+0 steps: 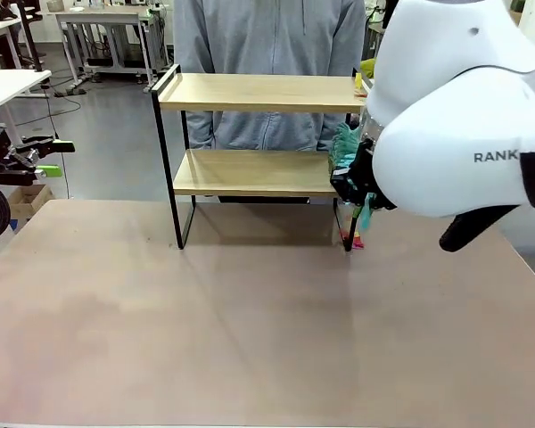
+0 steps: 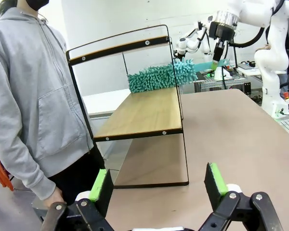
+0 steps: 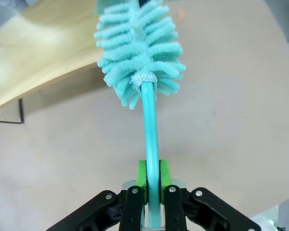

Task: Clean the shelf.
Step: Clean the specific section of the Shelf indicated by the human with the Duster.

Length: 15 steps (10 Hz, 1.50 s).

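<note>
While my R claw point(image 3: 152, 169) squeezed the duster point(image 3: 139, 48), I had to wipe slow along the shelf point(image 1: 250, 172); L claw point(image 2: 158, 181) wide, empty.

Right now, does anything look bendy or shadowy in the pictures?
Right wrist view: the wide lens curves the light wood board of the black-framed two-tier shelf, behind the fluffy teal duster. Front view: a soft shadow lies on the brown table under that shelf.

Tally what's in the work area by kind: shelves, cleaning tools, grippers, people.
Shelf: 1
Teal duster: 1
Grippers: 2 (left gripper open; right gripper shut on the duster's handle)
Person: 1
Total: 5
</note>
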Each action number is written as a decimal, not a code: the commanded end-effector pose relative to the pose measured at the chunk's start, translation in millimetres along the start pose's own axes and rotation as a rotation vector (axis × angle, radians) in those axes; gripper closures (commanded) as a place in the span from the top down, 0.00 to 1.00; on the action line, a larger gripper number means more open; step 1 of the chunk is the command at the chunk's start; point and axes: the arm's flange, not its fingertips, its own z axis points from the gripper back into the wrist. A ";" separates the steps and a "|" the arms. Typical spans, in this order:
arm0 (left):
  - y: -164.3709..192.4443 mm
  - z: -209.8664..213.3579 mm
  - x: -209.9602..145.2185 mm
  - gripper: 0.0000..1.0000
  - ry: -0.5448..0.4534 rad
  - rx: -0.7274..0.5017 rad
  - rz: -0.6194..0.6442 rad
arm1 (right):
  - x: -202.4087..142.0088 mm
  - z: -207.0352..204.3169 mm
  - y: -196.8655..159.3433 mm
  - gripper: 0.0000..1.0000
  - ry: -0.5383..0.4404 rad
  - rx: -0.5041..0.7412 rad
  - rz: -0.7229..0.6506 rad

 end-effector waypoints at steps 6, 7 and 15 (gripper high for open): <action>-1.7 -2.5 2.3 1.00 0.005 0.002 -0.006 | -9.0 19.7 2.7 0.13 -0.044 0.086 0.050; -1.7 -2.5 2.3 1.00 0.005 0.002 -0.006 | -11.4 30.1 -3.1 0.13 -0.070 0.108 0.064; -1.7 -2.5 2.3 1.00 0.005 0.002 -0.006 | -15.6 53.3 -60.4 0.13 0.083 0.392 0.317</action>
